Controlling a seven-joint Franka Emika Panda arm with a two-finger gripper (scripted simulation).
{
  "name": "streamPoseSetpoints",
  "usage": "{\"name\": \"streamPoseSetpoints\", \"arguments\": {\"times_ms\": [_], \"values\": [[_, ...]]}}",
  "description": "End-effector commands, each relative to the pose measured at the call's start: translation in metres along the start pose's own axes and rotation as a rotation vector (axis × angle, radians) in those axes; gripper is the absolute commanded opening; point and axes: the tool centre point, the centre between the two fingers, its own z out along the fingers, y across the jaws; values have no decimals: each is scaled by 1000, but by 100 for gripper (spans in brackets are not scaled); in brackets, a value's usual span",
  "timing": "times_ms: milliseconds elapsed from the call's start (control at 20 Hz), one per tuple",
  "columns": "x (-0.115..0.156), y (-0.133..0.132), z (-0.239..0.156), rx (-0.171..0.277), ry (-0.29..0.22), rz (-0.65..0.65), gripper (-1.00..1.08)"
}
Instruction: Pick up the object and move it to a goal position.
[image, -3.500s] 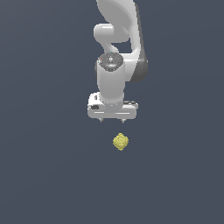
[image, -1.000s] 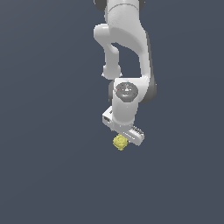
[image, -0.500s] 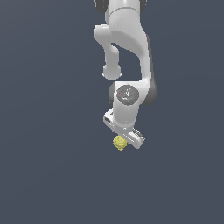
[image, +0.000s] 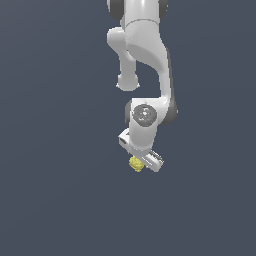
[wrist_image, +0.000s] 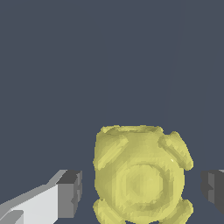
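End effector (wrist_image: 142, 190) spread open around the object (wrist_image: 141, 175), seemingly not touching.

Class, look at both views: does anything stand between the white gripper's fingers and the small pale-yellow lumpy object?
Nothing visible does. The pale-yellow lumpy object sits between the open gripper's dark fingertips, with only bare gaps on either side.
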Motion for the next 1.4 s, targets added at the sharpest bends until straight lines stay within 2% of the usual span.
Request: {"name": "streamPoseSetpoints", "arguments": {"times_ms": [0, 350, 400, 1000, 1350], "values": [[0, 1, 13, -1, 0, 1, 100], [1, 0, 24, -1, 0, 2, 100], [1, 0, 24, -1, 0, 2, -100], [0, -1, 23, -1, 0, 2, -100], [-18, -5, 11, 0, -1, 2, -100]]}}
